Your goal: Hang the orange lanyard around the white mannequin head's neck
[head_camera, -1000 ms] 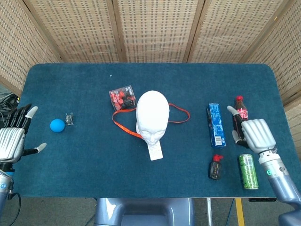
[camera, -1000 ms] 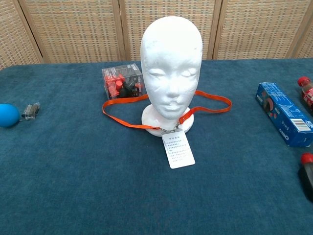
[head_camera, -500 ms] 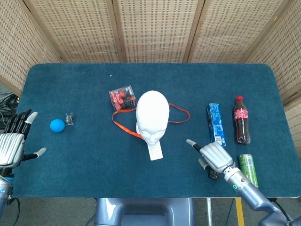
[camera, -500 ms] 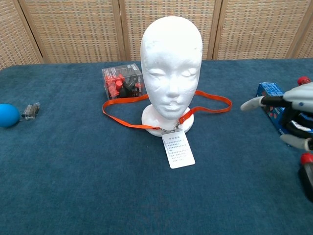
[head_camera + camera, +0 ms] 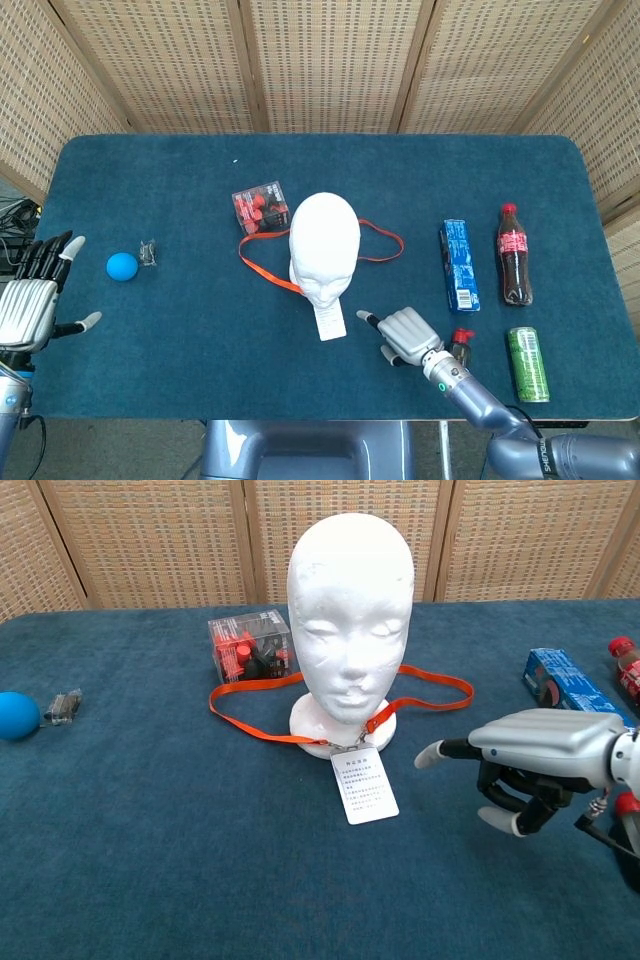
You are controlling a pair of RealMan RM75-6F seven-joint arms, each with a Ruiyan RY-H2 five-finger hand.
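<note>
While around mannequin head [image 5: 350,610], lanyard [image 5: 245,712]

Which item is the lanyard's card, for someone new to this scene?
Find the white foam mannequin head mid-table. An orange ribbon lanyard loops its base. The white printed paper card lies flat in front, clipped to the ribbon; nothing else there is flat.

- I see bright, even, diffuse light in both views; no glare.
- Shadows are soft and faint under the mannequin head [image 5: 350,620] on the blue cloth [image 5: 180,330].
- Focus is sharp throughout; the right hand [image 5: 535,765] shows slight motion blur.
- The head view's table edges bow slightly.
</note>
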